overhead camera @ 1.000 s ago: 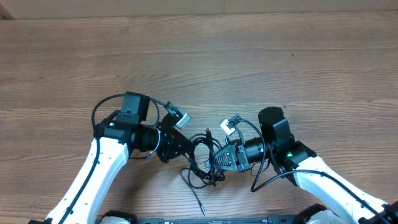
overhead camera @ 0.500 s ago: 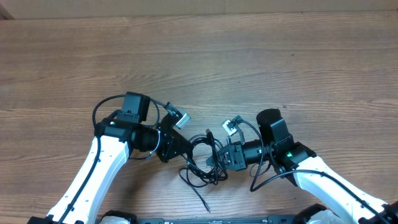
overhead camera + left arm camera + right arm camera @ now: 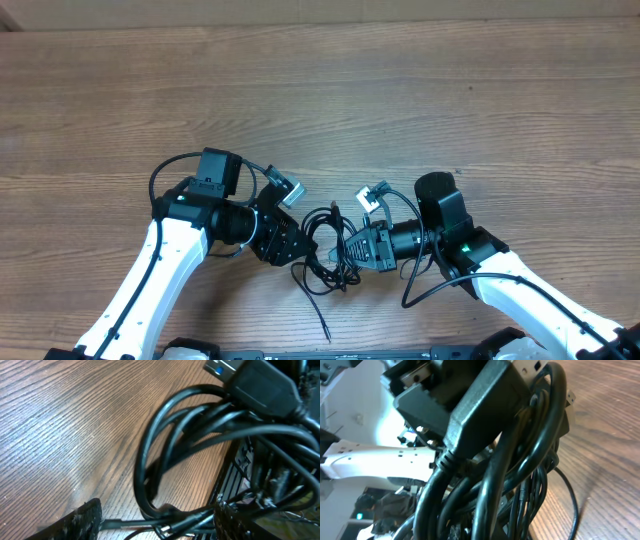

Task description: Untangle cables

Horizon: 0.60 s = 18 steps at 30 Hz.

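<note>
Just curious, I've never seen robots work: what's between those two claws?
A tangled bunch of thin black cables fills the gap between the left gripper and right gripper, seen from overhead.

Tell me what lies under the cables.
Under the cables only bare table shows through the loops. The left gripper and right gripper cover the bundle's sides; what lies beneath there is hidden.

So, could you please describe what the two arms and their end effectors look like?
Both arms match: the left arm and right arm have white links and black cylindrical joint housings. A thin black wire loops beside each wrist. The left end effector and right end effector are black, each topped by a silver camera module.
</note>
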Tool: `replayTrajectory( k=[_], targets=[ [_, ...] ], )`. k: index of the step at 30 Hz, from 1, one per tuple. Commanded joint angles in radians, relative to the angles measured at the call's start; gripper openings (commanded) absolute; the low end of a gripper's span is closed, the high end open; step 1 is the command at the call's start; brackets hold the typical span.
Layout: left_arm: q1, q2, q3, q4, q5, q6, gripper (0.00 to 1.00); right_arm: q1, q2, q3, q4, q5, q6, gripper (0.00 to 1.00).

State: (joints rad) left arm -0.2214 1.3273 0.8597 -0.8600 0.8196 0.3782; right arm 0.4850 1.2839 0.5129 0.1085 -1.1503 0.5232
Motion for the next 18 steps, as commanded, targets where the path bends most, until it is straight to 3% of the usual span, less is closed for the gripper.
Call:
replayTrajectory(
  k=[1,5,9,11,14,16,18],
  targets=[
    [-0.002,0.006,0.017,0.006,-0.007,0.038,0.71,-0.002,-0.003,0.004,0.023,-0.084,-0.005,0.04],
    [-0.002,0.006,0.017,0.026,0.010,0.038,0.72,-0.002,-0.003,0.004,0.041,-0.124,-0.005,0.04],
    [-0.002,0.006,0.017,0.038,0.126,0.122,0.71,-0.002,-0.003,0.004,0.040,-0.130,-0.005,0.04],
    [-0.002,0.006,0.017,0.039,0.145,0.152,0.65,-0.002,-0.003,0.004,0.040,-0.137,-0.005,0.04],
    [-0.002,0.011,0.016,0.037,0.143,0.154,0.40,-0.002,-0.003,0.004,0.040,-0.147,-0.005,0.04],
    [-0.002,0.015,0.008,0.037,0.147,0.154,0.38,-0.002,-0.003,0.004,0.041,-0.150,-0.005,0.04],
    [-0.003,0.021,-0.004,0.038,0.157,0.154,0.45,-0.002,-0.003,0.004,0.041,-0.150,-0.005,0.04]
  ],
)
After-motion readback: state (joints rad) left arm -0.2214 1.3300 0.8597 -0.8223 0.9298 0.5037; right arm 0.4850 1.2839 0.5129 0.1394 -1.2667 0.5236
